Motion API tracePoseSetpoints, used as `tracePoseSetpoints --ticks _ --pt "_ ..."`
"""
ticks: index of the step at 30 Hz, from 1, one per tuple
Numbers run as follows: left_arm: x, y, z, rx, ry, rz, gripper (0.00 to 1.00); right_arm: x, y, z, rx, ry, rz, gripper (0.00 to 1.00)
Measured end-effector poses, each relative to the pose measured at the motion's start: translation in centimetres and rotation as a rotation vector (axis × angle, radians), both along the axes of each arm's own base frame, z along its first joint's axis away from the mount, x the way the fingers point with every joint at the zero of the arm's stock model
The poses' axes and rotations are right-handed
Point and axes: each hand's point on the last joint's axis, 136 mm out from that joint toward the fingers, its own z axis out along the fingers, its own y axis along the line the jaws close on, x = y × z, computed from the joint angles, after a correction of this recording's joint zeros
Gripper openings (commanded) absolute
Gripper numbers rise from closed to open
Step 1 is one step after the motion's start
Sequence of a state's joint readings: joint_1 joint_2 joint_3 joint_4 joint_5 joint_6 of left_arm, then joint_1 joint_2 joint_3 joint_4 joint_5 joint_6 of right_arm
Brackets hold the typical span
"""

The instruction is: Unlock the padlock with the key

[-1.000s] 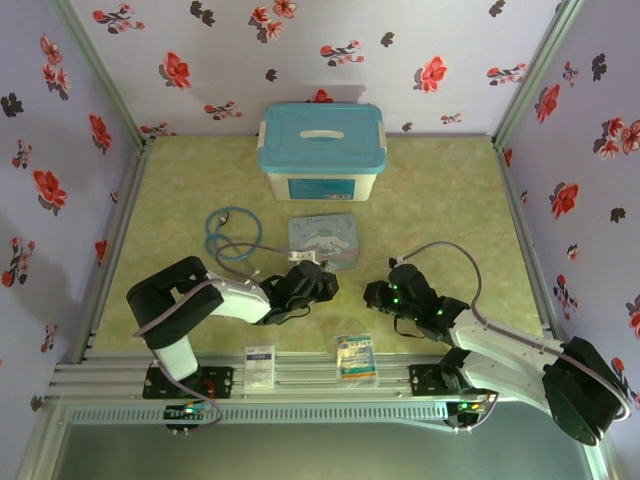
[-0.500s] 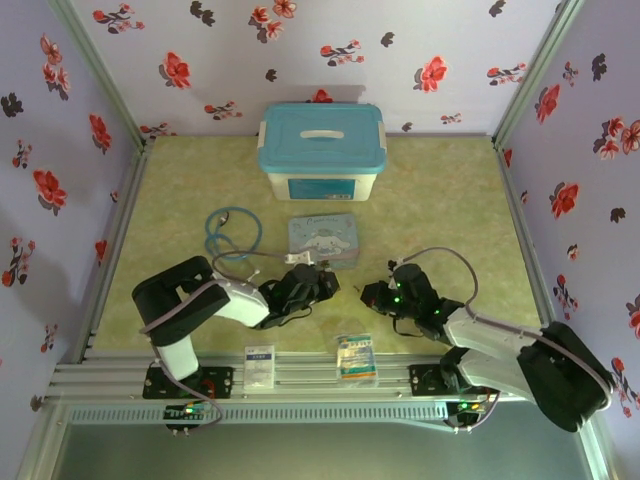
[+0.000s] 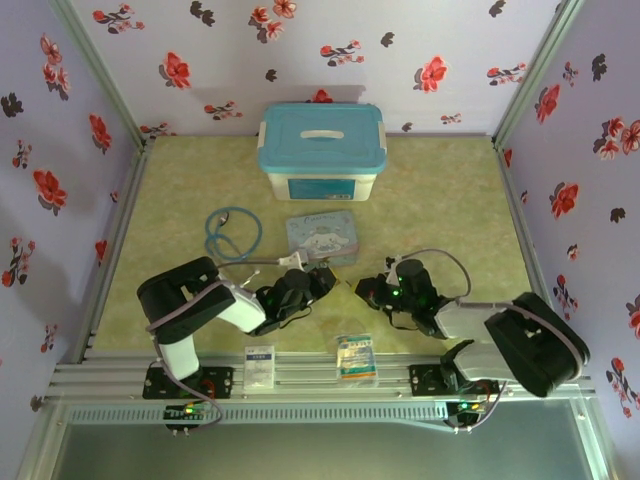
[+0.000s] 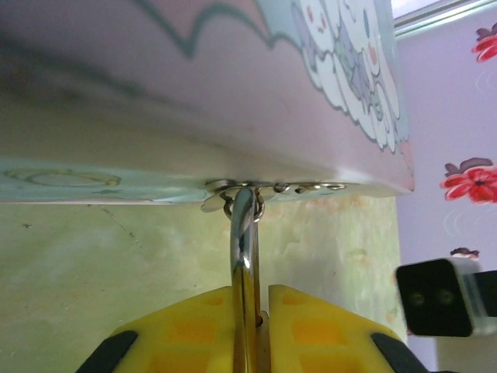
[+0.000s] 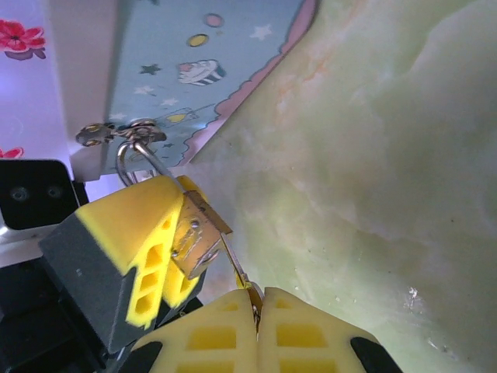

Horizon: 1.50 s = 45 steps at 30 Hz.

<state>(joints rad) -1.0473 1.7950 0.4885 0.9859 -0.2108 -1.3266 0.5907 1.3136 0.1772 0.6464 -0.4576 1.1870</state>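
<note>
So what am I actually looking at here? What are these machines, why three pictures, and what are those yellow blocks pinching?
These are two robot arms bolted to the near edge of a table. Each ends in a two-finger gripper with yellow pads.

The wide picture looks down from above and shows the left gripper and the right gripper. The other two pictures come from small cameras on the wrists, so each one sees its own fingers at the bottom.

On the green table are a blue-lidded box, a cartoon tin, a coiled blue tube and two small packets.

The left gripper pinches the padlock, whose shackle hooks through the tin's latch. The right gripper pinches the key, which reaches the padlock's base.
</note>
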Motion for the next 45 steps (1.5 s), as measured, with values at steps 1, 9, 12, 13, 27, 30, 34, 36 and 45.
tracePoseSetpoints --ticks 1,9,12,13,27,30,34,36,45 --pt "0.0 0.0 0.0 -0.01 0.004 0.004 0.0 0.0 0.2 -0.1 0.012 0.01 -0.002 0.0" --pt "0.3 0.0 0.3 -0.07 0.003 0.04 0.0 0.5 1.1 0.1 0.088 0.021 0.001 0.0" --pt "0.5 0.1 0.2 -0.074 0.001 0.054 0.0 0.6 1.3 0.0 0.103 0.023 -0.001 0.0" --pt "0.6 0.2 0.2 -0.076 -0.002 0.058 0.0 0.6 1.3 0.0 0.111 0.024 -0.002 0.0" --pt "0.9 0.2 0.2 -0.085 -0.021 0.077 0.0 0.4 1.4 -0.6 0.208 0.035 -0.025 0.0" --pt "0.9 0.2 0.2 -0.084 -0.021 0.078 0.0 0.4 1.5 -0.7 0.217 0.036 -0.025 0.0" --pt "0.9 0.2 0.2 -0.083 -0.022 0.077 0.0 0.3 1.4 -0.6 0.222 0.028 -0.023 0.0" --pt "0.9 0.2 0.2 -0.085 -0.022 0.079 0.0 0.0 1.3 -0.5 0.222 0.032 -0.017 0.0" --pt "1.3 -0.1 0.2 -0.089 -0.025 0.087 0.0 -0.7 1.2 -1.2 0.2 0.073 -0.003 0.0"
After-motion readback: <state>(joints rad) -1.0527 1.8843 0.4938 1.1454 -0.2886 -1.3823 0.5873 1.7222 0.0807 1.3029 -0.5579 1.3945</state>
